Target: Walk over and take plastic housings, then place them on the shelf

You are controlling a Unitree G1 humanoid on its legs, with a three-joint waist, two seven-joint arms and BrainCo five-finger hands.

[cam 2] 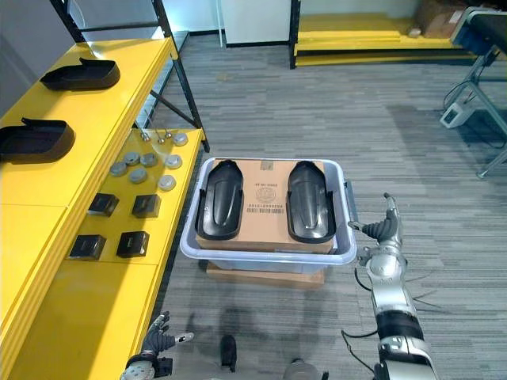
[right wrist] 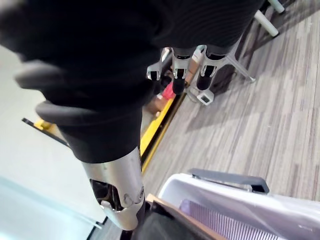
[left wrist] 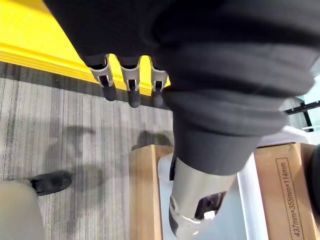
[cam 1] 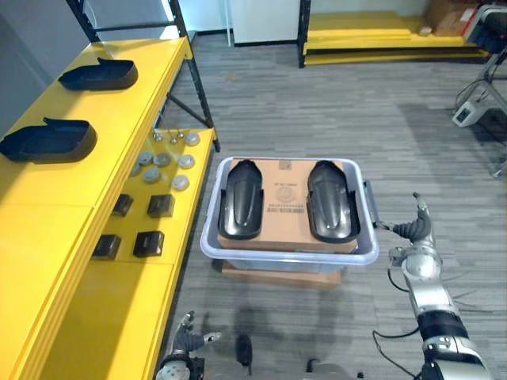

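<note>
Two black plastic housings [cam 1: 240,199] [cam 1: 331,201] lie side by side on a cardboard box [cam 1: 283,194] in a pale bin [cam 1: 289,255] on the floor ahead. Two more black housings [cam 1: 99,75] [cam 1: 49,140] rest on the top level of the yellow shelf [cam 1: 47,229] at the left. My right hand [cam 1: 413,229] hovers just right of the bin's handle, apart from it, fingers [right wrist: 179,70] straight and open, holding nothing. My left hand [cam 1: 184,339] hangs low beside the shelf's front edge, fingers [left wrist: 131,82] relaxed and empty.
Small black boxes [cam 1: 150,241] and several round metal discs [cam 1: 162,162] sit on the shelf's lower level. The bin stands on a cardboard box [cam 1: 277,277]. Another yellow rack [cam 1: 380,36] stands at the back, and a metal stand [cam 1: 479,103] at the far right.
</note>
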